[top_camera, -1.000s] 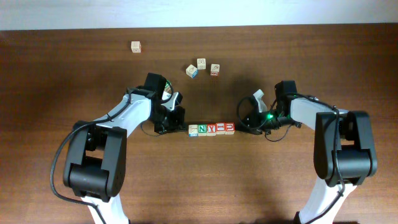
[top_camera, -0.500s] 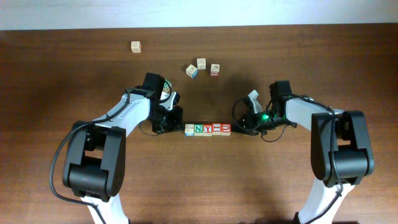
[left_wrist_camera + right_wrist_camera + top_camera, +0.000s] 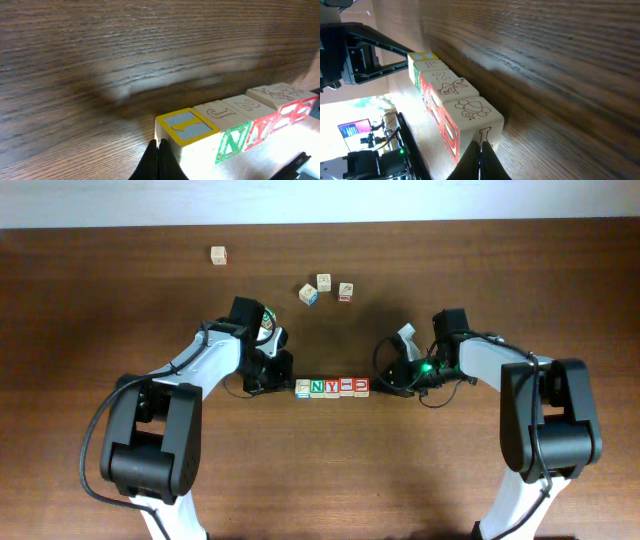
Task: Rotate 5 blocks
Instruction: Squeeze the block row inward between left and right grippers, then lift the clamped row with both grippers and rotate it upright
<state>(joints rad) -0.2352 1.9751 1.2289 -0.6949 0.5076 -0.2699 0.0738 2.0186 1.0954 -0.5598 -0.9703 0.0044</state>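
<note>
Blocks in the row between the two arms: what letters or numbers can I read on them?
"N", green: N block, second in the row.
"Y", red: Y block beside it.
"J", engraved: another face of the N block.
"2", it seems, engraved: another face of the Y block.
"I", engraved: end block by the right arm.
Unreadable: the mark on the yellow-framed block, the other red letters, the loose blocks (too small).

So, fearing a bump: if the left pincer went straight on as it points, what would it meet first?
The shut left pincer would meet the light-wood cube with the yellow-framed top, directly ahead. The two seem to touch, though depth is unclear.
</note>
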